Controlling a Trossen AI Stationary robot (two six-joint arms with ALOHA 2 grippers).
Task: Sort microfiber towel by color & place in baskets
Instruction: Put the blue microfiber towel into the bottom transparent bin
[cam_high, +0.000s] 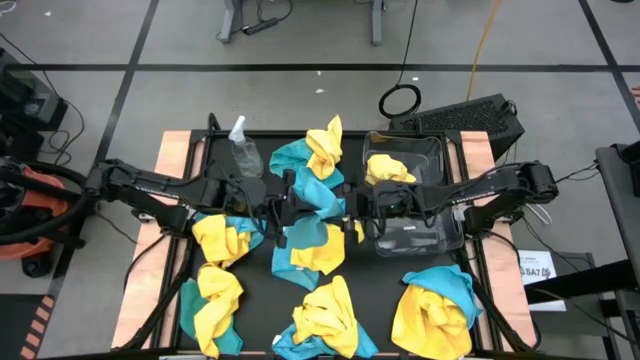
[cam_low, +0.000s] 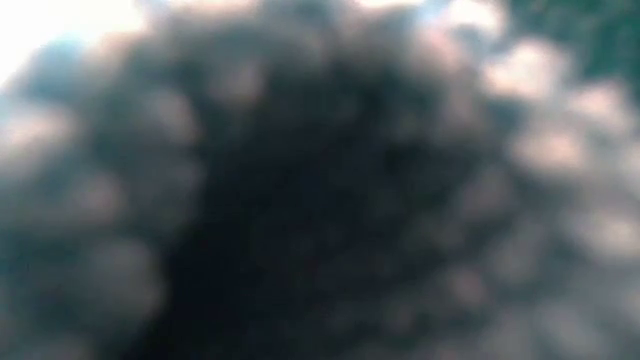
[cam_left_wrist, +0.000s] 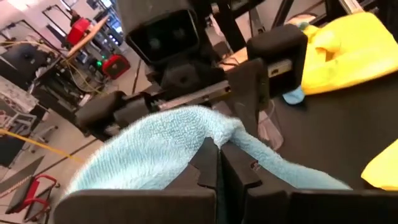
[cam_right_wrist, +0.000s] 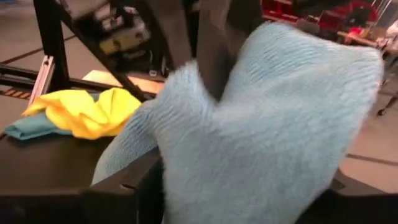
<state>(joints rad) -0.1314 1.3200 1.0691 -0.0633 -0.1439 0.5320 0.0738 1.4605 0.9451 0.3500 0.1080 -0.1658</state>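
Looking straight down from the high view, my left pincer (cam_high: 285, 212) and right pincer (cam_high: 352, 207) meet over the worktop (cam_high: 375, 300) middle, a teal towel (cam_high: 318, 193) stretched between them; a yellow towel (cam_high: 386, 170) lies in the clear basket (cam_high: 432, 150). In the left wrist view my left pincer (cam_left_wrist: 219, 163) is clamped on that teal towel (cam_left_wrist: 155, 149). In the right wrist view the teal towel (cam_right_wrist: 273, 130) covers my right pincer, so I cannot tell its grip

text: nothing is reading legibly in any view | white sheet (cam_high: 537, 268) beside the table's right edge is showing dark printed marks, too small to make out | low view is showing only blur | wrist views are showing no labels or numbers
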